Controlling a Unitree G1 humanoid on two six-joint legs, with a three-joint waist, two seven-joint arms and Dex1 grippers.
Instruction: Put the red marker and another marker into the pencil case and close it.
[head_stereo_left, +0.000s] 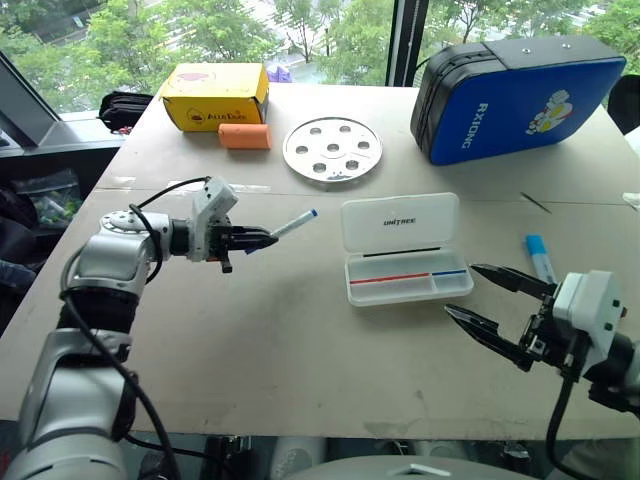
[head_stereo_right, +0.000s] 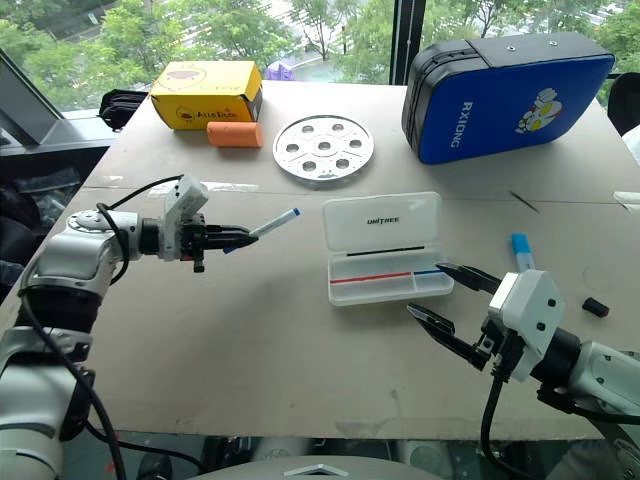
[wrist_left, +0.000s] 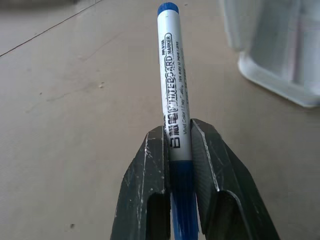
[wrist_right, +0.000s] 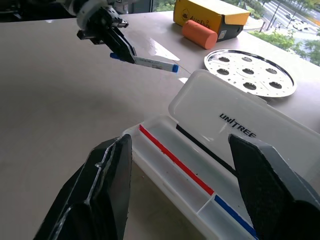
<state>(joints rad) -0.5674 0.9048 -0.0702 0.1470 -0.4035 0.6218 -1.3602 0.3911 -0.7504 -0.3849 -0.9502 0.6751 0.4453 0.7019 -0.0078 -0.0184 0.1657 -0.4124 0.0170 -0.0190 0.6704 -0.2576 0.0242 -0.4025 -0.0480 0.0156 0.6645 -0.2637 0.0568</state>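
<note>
Left hand (head_stereo_left: 252, 239) is clamped on a blue-capped marker (head_stereo_left: 294, 224), held above the tabletop (head_stereo_left: 300, 340). Right hand (head_stereo_left: 483, 296) is empty, fingers apart. Open pencil case (head_stereo_left: 405, 250) lies at the marker's 3 o'clock, lid raised.

Office or lab test space, upper floor. Evidence: plain beige table (head_stereo_left: 300, 340) beside floor-to-ceiling windows (head_stereo_left: 330, 30); treetops and street below; assorted props: yellow box (head_stereo_left: 214, 95), metal disc (head_stereo_left: 332, 149), blue zip case (head_stereo_left: 525, 95).
</note>
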